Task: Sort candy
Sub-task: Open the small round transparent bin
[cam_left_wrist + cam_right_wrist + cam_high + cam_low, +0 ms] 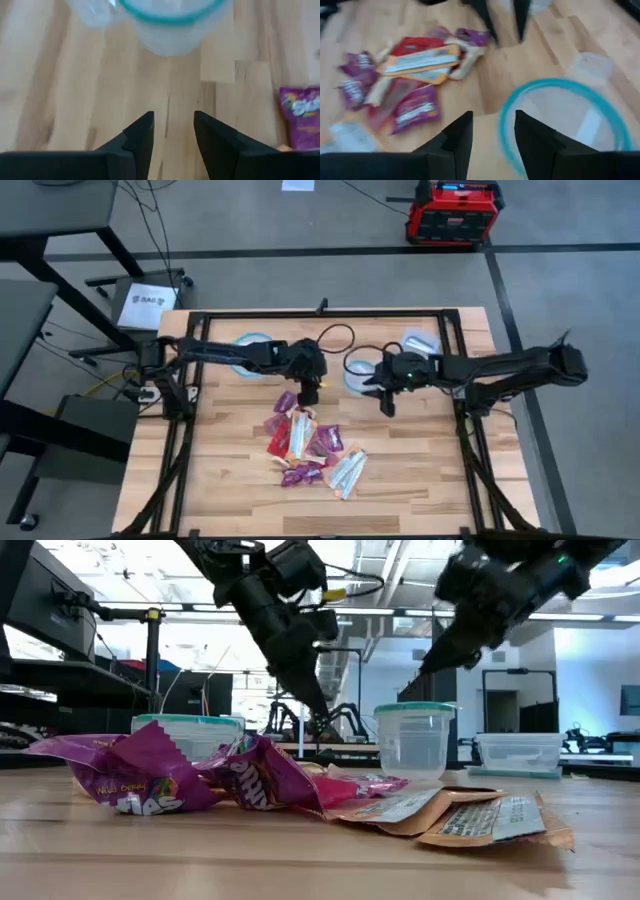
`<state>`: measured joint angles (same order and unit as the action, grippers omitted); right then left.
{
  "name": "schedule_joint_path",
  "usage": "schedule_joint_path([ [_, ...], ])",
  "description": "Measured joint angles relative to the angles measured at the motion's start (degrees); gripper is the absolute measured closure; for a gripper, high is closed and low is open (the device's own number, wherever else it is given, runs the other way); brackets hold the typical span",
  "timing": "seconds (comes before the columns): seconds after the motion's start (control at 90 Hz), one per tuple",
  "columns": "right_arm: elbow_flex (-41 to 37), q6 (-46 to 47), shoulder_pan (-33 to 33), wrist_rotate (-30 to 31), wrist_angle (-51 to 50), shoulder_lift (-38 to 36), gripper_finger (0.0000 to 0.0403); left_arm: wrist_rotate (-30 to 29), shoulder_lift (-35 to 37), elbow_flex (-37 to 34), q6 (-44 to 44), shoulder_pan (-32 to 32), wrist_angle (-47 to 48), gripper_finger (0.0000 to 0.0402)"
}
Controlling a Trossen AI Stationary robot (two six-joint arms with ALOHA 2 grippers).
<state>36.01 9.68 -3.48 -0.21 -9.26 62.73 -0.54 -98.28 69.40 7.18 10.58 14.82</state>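
Crowding the wooden desk, clear teal-rimmed tubs are flanking wrapped candy; left end effector and right end effector are hovering, fingers parted, empty.

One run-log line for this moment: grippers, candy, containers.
left gripper: open, empty, above pile's far edge | right gripper: open, empty, beside middle container | candy: all piled on table | nothing sorted yet

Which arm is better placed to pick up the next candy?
Probably the left: its open claw hangs right at the pile of wrapped candy. The right claw, also open, sits farther away beside the clear teal-rimmed tub.
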Motion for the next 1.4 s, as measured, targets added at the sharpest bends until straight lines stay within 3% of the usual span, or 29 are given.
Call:
schedule_joint_path([
  [0.222, -4.3, 10.2, 4.0, 3.6, -2.4, -3.3, 0.0231, 0.8, 2.1, 4.9, 2.2, -0.3, 0.2, 0.0274],
  [0.411, -8.7, 17.9, 7.0, 6.5, -1.0, -1.6, 0.0220, 10.3, -0.4, 6.0, 3.0, 1.8, -7.0, 0.0274],
  [0.567, -12.6, 21.3, 9.6, 13.5, 4.9, -0.6, 0.0221, 14.5, -4.4, 6.0, 2.9, 2.9, -12.7, 0.0274],
  [0.711, -15.8, 20.5, 10.0, 16.9, 15.2, 1.9, 0.0222, 15.3, -7.9, 5.9, 3.2, 3.2, -17.1, 0.0274],
  [1.011, -16.8, 19.0, 7.3, 17.1, 20.4, 8.3, 0.0223, 15.5, -12.6, 5.8, 2.4, 3.0, -18.7, 0.0274],
  [1.4, -16.8, 13.3, 0.4, 17.1, 18.0, -0.8, 0.0223, 15.3, -12.3, 5.9, -4.1, -0.5, -21.0, 0.0274],
])
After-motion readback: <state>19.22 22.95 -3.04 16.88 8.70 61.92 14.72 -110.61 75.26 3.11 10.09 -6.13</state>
